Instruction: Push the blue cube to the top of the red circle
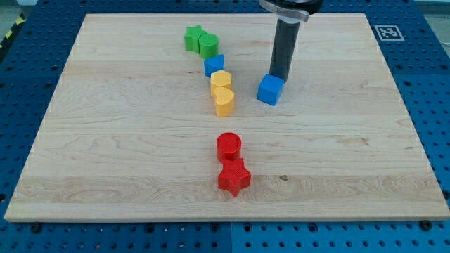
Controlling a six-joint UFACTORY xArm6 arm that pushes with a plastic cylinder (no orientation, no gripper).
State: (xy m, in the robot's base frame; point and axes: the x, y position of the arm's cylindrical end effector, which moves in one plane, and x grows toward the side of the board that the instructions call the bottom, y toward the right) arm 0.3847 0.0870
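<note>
And there's the rod [284, 49]: a plain dark cylinder, charcoal to black, smooth-sided with a faint sheen down its length. At the view's top it meets a wider black collar [290, 8] with a pale grey rim. The tip [278, 76] ends flat and dark.

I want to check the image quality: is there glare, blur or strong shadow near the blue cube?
Camera view: sharp throughout, with even, soft light; no glare on the board. The blue cube and my tip, directly behind it, cast only faint shadows. The red circle is equally crisp.
</note>
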